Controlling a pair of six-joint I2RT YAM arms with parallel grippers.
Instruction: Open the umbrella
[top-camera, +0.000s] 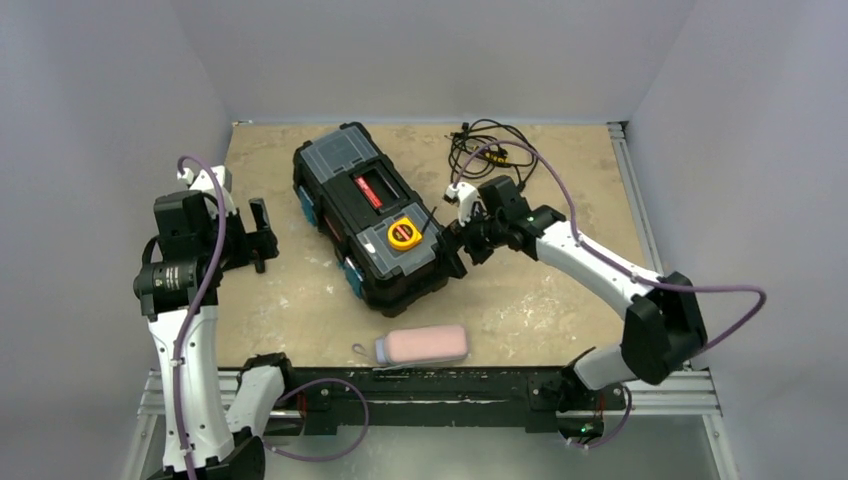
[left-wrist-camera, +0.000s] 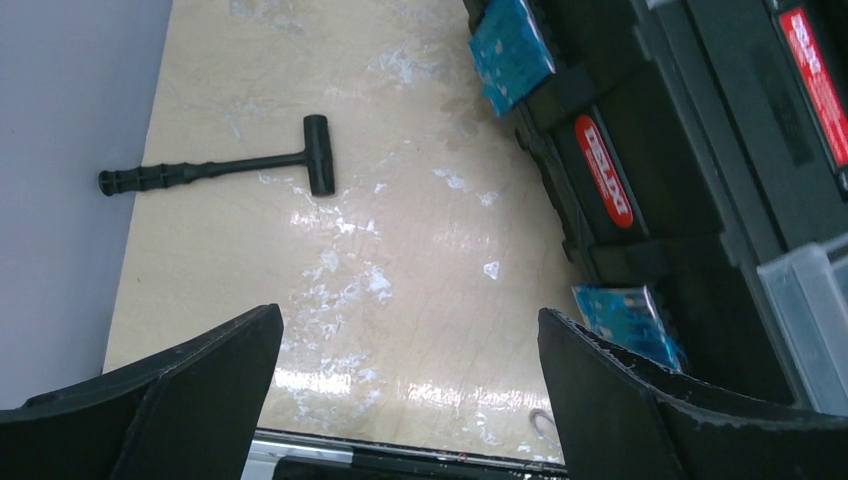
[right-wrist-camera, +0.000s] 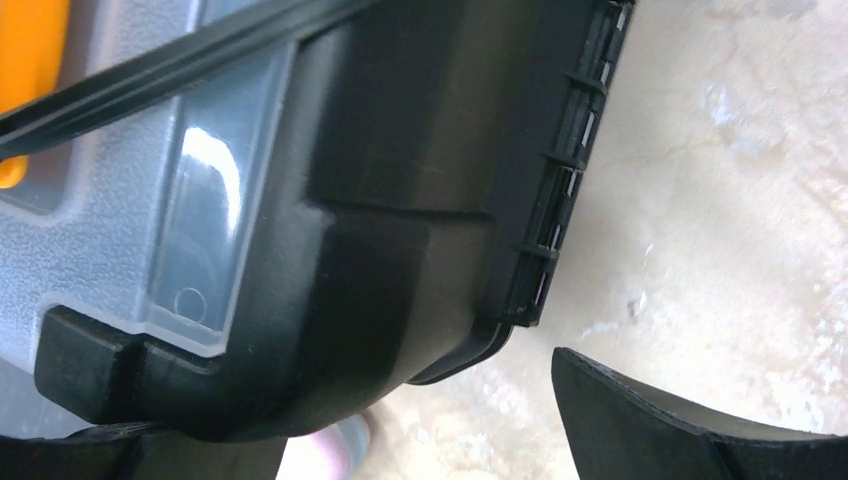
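The umbrella (top-camera: 425, 345) lies packed as a pinkish capsule on the table, on the near side of the toolbox (top-camera: 375, 215) and apart from it, untouched. Both pincers are open and empty: the left gripper (top-camera: 262, 238) hangs off the toolbox's left side, and the right gripper (top-camera: 468, 243) sits close against its right corner. The step in hand looks like pushing the toolbox away with the right gripper. The right arm would do well to back clear of that corner next, then come down across the capsule's narrow width, leaving the handle end free for the other pincer. Only the top view shows the whole umbrella. The left wrist view alone shows a black hammer (left-wrist-camera: 225, 170) left of the toolbox. The right wrist view shows the toolbox corner close up, with a pale sliver below it that may be the umbrella.
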